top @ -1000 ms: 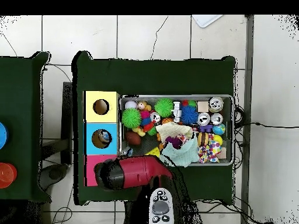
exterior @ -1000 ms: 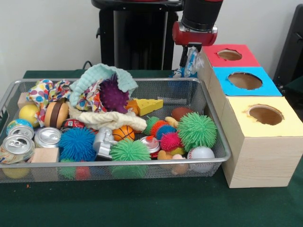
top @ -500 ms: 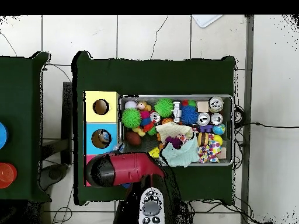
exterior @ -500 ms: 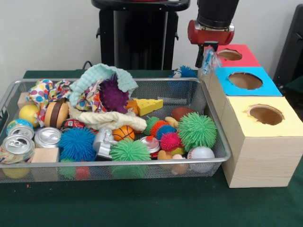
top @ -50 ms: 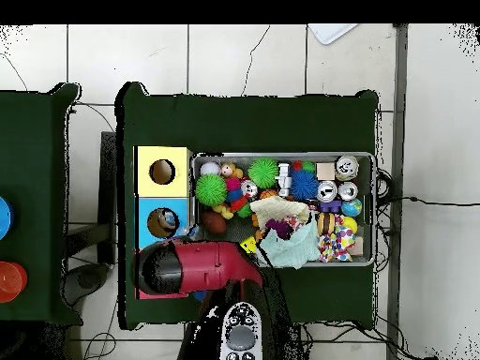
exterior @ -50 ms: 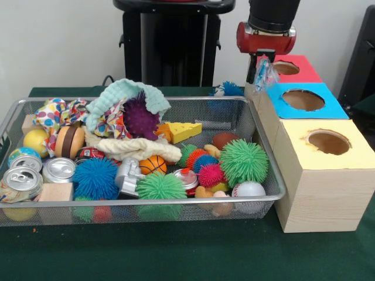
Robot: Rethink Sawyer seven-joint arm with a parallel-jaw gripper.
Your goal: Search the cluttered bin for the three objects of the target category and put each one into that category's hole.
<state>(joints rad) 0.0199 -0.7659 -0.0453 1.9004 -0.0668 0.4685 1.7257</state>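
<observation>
Low in the front view, a wire-mesh metal bin (exterior @ -50 ms: 266, 193) fills the lower left and centre, crowded with toys: a green spiky rubber ball (exterior @ -50 ms: 244, 161), a small white baseball (exterior @ -50 ms: 248, 189), silver drink cans (exterior @ -50 ms: 58, 169), an orange mini basketball (exterior @ -50 ms: 153, 164), a yellow wedge of toy cheese (exterior @ -50 ms: 183, 131) and a mint-green knitted cloth (exterior @ -50 ms: 124, 95). At the right stands a row of wooden boxes with round holes, the yellow-topped box (exterior @ -50 ms: 328, 142) nearest, the blue-topped box (exterior @ -50 ms: 303, 100) behind it and the red-topped box (exterior @ -50 ms: 285, 68) farthest. At the upper right the red and black gripper (exterior @ -50 ms: 262, 69) is closed on a small crinkly clear-and-blue plastic wrapper (exterior @ -50 ms: 265, 73), which hangs at the near left edge of the red-topped box, just above the blue one.
</observation>
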